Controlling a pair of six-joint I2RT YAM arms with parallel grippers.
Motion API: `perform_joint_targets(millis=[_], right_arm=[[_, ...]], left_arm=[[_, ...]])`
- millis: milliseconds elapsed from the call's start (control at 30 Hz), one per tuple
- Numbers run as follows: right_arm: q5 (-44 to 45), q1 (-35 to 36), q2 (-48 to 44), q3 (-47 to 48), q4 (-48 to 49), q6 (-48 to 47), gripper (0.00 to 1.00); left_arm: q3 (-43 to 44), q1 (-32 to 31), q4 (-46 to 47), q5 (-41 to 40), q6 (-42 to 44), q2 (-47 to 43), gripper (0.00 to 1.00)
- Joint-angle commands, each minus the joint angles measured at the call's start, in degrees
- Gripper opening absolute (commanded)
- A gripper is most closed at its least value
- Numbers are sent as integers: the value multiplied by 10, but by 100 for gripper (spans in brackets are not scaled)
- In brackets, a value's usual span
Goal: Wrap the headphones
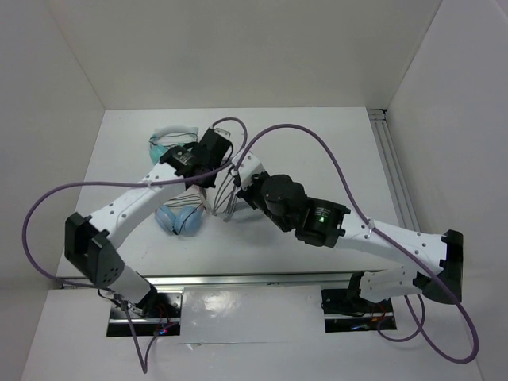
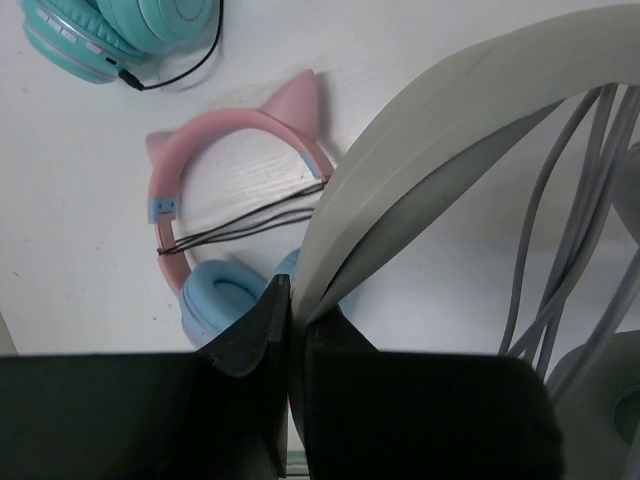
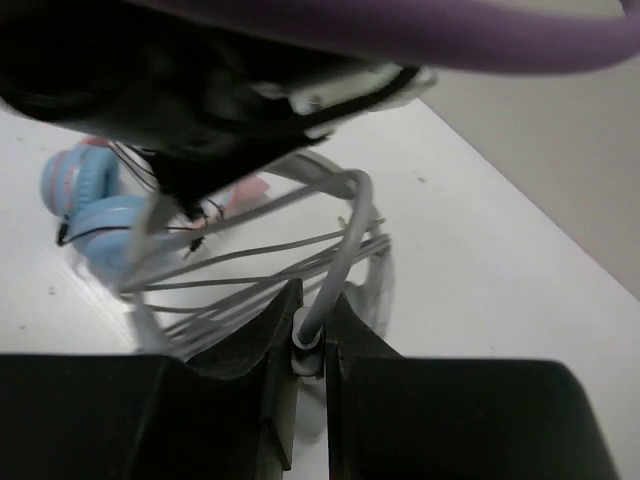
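Grey-white headphones (image 2: pixel 430 120) held by left hand (image 2: pixel 290 305); right hand (image 3: pixel 312 320) pinches cable (image 3: pixel 347 225)

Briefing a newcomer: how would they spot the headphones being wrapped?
On the white table, look at its centre. The headphones are held there, wide grey-white headband in the left gripper. The teal pair and pink cat-eared pair lie flat nearby.

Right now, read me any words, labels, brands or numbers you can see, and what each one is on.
None: no legible text shows on the grey headphones, the pink headphones, the teal headphones or the table.
The right arm carries only a green light, no lettering.
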Motion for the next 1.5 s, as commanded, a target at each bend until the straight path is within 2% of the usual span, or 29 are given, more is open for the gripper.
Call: perform_joint_targets(millis=[0,133,200,367,533,600,833,1033,1133,1467], right_arm=[[57,-3,-25,5,-26,-47,0],[98,-3,-37,-15,-4,-64,0],[123,-8,-43,-32,32,-86,0],[117,-57,-43,-38,58,-97,0],[48,-158,-37,-43,64,-84,0],[30,-186,-30,-43,64,-78,0],[-61,-227,-30,-55,77,-61,0],[-172,-252,-30,-67,77,-55,0],[-242,-273,-43,-77,82,-55,2],[-455,-326,-59,-120,141,-10,7]], left_arm=[[-26,-15,36,29,29,-90,0],[-51,-30,10,23,55,-140,0],[-76,-62,10,23,70,-171,0],[-90,-116,-33,15,63,-197,0],[-112,-150,-55,34,40,-246,0],[-112,-155,-71,7,35,-256,0],[-77,-174,-91,-2,29,-279,0],[-53,-196,-41,15,41,-291,0],[-53,-202,5,-5,58,-309,0],[-81,-202,212,-32,115,-352,0]])
